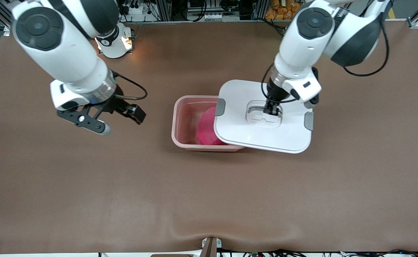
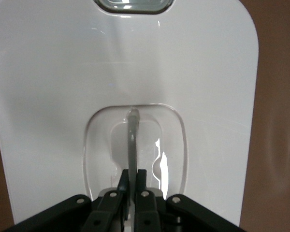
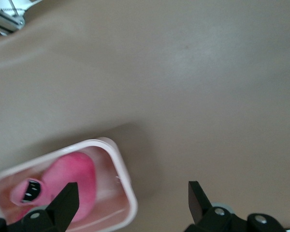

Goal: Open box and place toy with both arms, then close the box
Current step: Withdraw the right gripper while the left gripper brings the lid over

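Two jobs remain: lowering and seating the lid (image 1: 262, 132). Left gripper (image 1: 271, 110) pinches its centre handle (image 2: 132, 140), holding it partly over the box (image 1: 185, 119), where the toy (image 1: 206, 129) already sits. Right gripper (image 1: 105, 119) waits spread-fingered above the table (image 1: 87, 185) at the right arm's end, leaving room.

My left hand (image 1: 272, 109) reaching straight down, fingers pinched shut, my right hand (image 1: 103, 119) waiting in the air, fingers spread wide
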Controlling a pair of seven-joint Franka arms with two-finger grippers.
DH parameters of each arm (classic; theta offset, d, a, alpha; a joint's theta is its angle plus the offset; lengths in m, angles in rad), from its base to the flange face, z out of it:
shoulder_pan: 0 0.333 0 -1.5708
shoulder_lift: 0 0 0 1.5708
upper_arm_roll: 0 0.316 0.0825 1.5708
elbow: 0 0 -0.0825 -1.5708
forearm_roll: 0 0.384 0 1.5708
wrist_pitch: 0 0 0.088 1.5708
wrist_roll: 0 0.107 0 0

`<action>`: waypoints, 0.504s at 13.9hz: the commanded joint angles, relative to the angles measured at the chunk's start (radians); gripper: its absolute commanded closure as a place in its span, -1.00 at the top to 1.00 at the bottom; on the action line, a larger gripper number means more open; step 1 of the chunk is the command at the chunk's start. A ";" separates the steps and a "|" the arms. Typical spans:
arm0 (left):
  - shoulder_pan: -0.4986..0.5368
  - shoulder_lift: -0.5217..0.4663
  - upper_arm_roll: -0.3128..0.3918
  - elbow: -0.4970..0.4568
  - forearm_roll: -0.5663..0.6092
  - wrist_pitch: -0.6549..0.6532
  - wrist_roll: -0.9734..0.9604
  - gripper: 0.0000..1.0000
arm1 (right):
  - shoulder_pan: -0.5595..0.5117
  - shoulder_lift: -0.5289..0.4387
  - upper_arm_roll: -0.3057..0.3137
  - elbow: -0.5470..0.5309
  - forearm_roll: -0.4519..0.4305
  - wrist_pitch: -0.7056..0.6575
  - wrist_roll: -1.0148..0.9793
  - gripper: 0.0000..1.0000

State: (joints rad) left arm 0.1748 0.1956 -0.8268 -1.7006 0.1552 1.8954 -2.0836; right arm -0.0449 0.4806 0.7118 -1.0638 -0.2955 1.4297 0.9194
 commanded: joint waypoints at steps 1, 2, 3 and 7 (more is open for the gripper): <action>-0.058 0.036 0.002 0.033 0.023 -0.022 -0.085 -1.00 | -0.064 -0.043 0.002 -0.024 0.041 -0.038 -0.140 1.00; -0.081 0.051 0.002 0.038 0.038 -0.022 -0.123 -1.00 | -0.073 -0.053 -0.009 -0.022 0.041 -0.064 -0.212 1.00; -0.102 0.062 0.002 0.038 0.053 -0.022 -0.159 -1.00 | -0.076 -0.066 -0.029 -0.022 0.044 -0.092 -0.273 1.00; -0.184 0.129 0.005 0.090 0.113 -0.024 -0.291 -1.00 | -0.063 -0.138 -0.230 -0.021 0.171 -0.109 -0.511 1.00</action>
State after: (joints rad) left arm 0.0322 0.2719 -0.8256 -1.6810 0.2203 1.8954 -2.3064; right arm -0.1067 0.4044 0.5805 -1.0637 -0.1940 1.3318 0.5359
